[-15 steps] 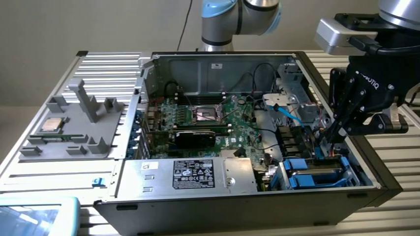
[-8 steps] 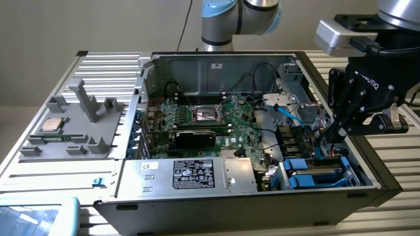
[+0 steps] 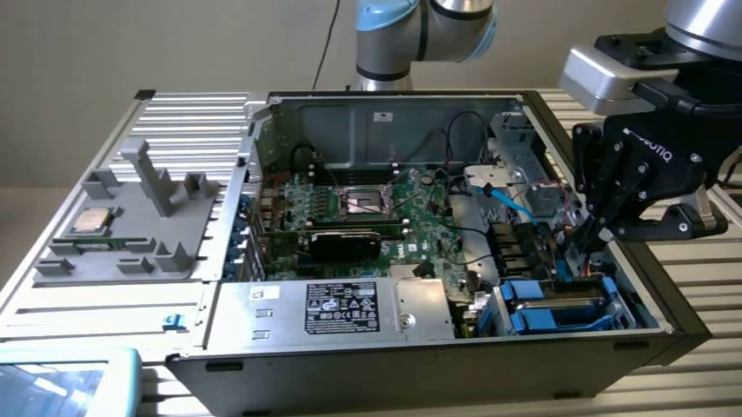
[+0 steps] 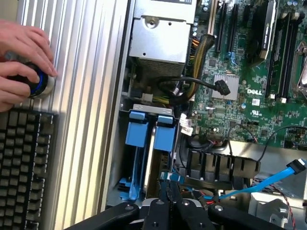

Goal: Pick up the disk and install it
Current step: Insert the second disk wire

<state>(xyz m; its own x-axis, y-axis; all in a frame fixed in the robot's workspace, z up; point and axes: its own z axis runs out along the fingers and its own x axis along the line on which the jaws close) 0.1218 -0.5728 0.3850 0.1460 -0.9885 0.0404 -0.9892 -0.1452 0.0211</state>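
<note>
The disk (image 3: 559, 306) sits in the drive bay at the front corner of the open computer case (image 3: 649, 334), on the exterior view's right. Its bright blue frame stands out. In the wrist view the blue frame (image 4: 144, 134) stands on edge in the bay, with a thin silver edge between two blue tabs. My gripper (image 3: 586, 241) hangs just above the bay's back end, beside the case's side wall. Its black fingers (image 4: 163, 211) are pressed together and shut, with nothing seen between them. The fingertips point down toward the near end of the disk.
A silver power supply box (image 3: 336, 308) with a black label lies beside the bay. The motherboard (image 3: 371, 208) and a blue cable (image 4: 268, 184) are close by. A CPU chip (image 3: 90, 221) rests on a grey tray. A person's hand (image 4: 21, 57) holds a blue-ringed knob above a keyboard (image 4: 24, 163).
</note>
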